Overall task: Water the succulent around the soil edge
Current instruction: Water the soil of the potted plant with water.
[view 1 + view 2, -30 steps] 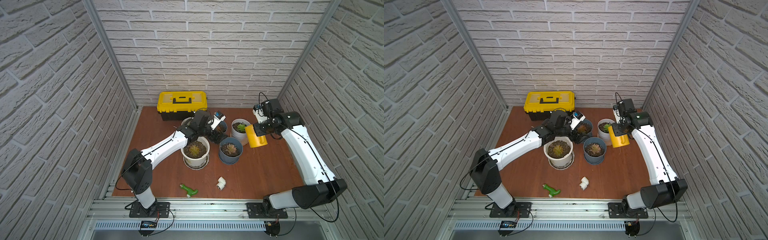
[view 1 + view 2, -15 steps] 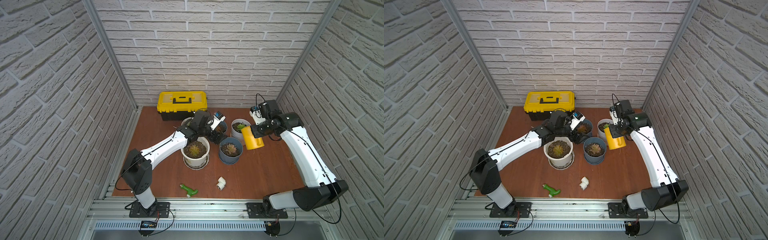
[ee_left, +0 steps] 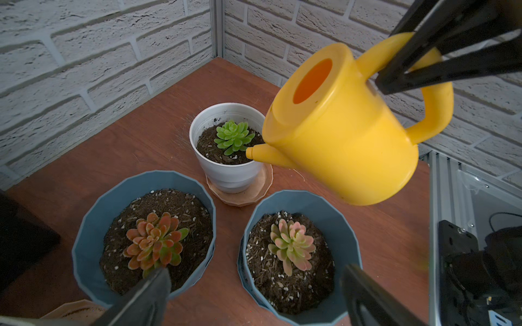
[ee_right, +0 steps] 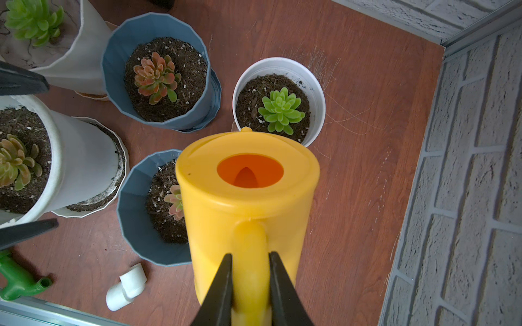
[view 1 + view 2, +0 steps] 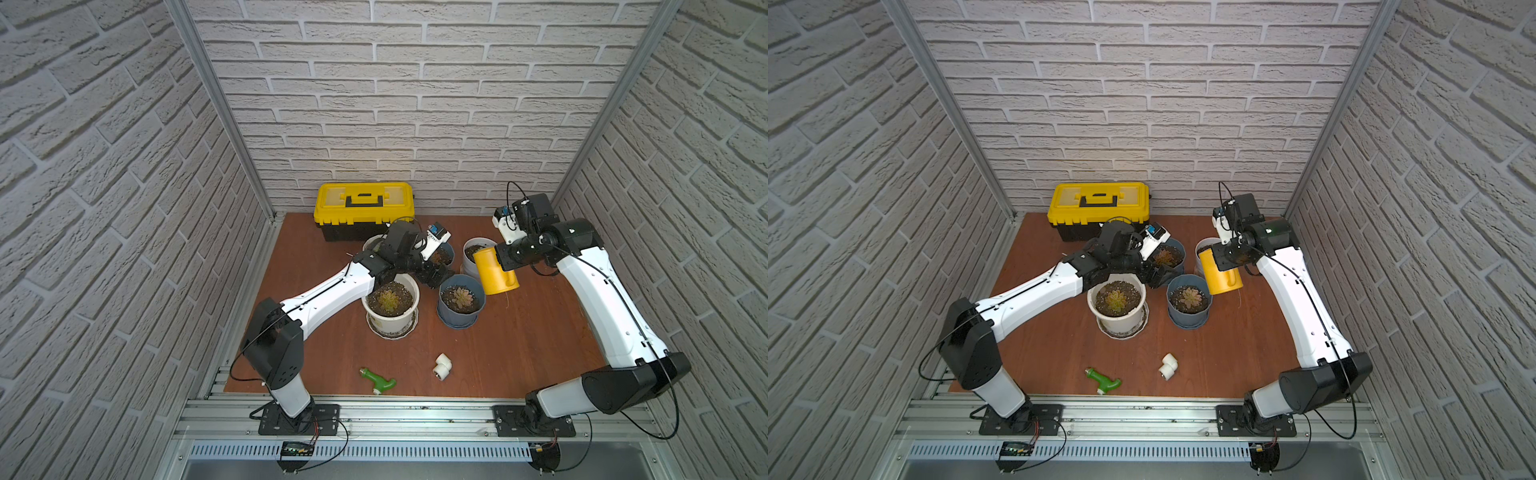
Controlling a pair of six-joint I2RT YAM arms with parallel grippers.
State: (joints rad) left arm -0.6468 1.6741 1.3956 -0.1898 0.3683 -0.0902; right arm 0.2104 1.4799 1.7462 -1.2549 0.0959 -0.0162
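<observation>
1. Pinching the handle of the yellow watering can [image 4: 245, 197] with the right gripper [image 4: 250, 255], fingers clamped on both sides.
2. Tilted toward 11 o'clock in both top views, spout tip at the 5 o'clock rim of the white pot [image 3: 226, 169].
3. Planted mid-pot, the green succulent [image 3: 233, 137], at 1 o'clock on the table [image 5: 540, 332].
4. Hovering by the blue pots [image 3: 87, 248] with the left gripper [image 3: 255, 271], fingers spread wide, holding nothing.
5. Near 6 o'clock, a green fitting [image 5: 378, 380] and white pipe elbow [image 5: 443, 365].
</observation>
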